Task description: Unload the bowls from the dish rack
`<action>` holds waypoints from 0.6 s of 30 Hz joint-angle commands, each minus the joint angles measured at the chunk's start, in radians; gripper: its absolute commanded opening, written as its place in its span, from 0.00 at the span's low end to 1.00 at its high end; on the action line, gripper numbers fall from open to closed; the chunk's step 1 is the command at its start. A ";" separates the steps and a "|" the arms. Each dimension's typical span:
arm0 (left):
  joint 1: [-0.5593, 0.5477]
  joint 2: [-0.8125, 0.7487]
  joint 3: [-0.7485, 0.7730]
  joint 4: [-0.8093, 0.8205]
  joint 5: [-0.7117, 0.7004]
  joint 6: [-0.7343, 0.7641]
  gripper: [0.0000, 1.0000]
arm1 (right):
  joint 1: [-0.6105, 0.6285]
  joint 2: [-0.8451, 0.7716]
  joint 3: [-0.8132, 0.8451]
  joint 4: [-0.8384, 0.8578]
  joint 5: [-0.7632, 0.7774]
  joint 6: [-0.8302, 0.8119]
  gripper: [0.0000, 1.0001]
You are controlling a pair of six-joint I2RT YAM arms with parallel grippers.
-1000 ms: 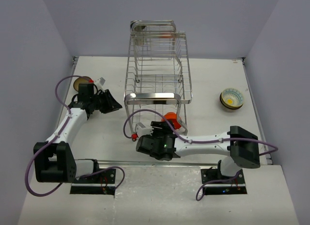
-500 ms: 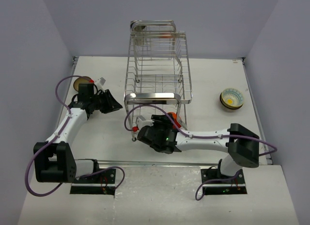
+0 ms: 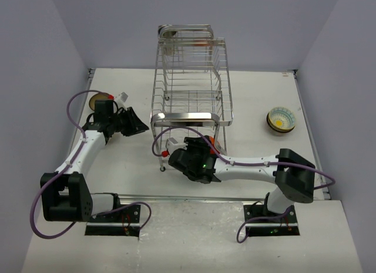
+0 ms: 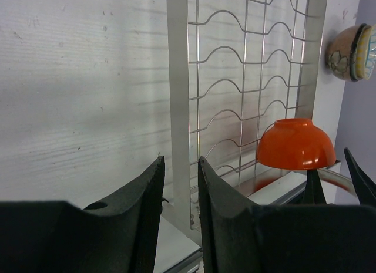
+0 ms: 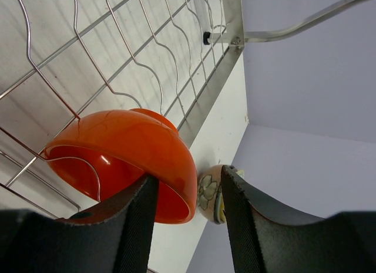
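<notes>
The chrome dish rack (image 3: pixel 191 85) stands mid-table. The orange-red bowl (image 5: pixel 123 152) lies upside down on its lower tier, and also shows in the left wrist view (image 4: pixel 295 145). My right gripper (image 3: pixel 202 145) reaches in under the rack's front bar. It is open (image 5: pixel 189 176) astride the bowl's rim, one finger inside, the other clear of the wall. My left gripper (image 3: pixel 143 129) hovers by the rack's left front post, jaws a narrow gap apart and empty (image 4: pixel 180 160). The pale yellow-patterned bowl (image 3: pixel 281 119) sits on the table at the right. The brown bowl (image 3: pixel 100 100) sits behind the left arm.
A dark-rimmed bowl (image 3: pixel 171 33) rests at the back left of the rack's top tier. A tan flower-patterned bowl (image 5: pixel 208 194) shows on the table past the right fingers. Walls enclose the table on three sides.
My right gripper has pushed forward under the rack's front bar and now straddles the orange-red bowl's rim, covering it from above. The left arm has not moved.
</notes>
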 commanded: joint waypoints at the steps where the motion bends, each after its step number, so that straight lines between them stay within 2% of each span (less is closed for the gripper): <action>1: -0.006 -0.007 0.048 -0.006 0.037 0.017 0.30 | -0.016 0.006 -0.007 0.043 0.003 0.002 0.47; 3: -0.005 -0.009 0.054 -0.008 0.037 0.017 0.30 | -0.019 0.013 -0.013 0.043 0.002 0.009 0.45; 7: -0.005 -0.022 0.063 -0.013 0.048 0.015 0.30 | -0.020 0.028 -0.021 0.042 0.015 0.016 0.27; 15: -0.005 -0.027 0.063 -0.017 0.057 0.020 0.30 | -0.019 0.040 -0.027 0.022 0.023 0.044 0.26; 18: -0.005 -0.026 0.063 -0.016 0.057 0.020 0.30 | -0.020 0.042 -0.021 0.016 0.038 0.047 0.00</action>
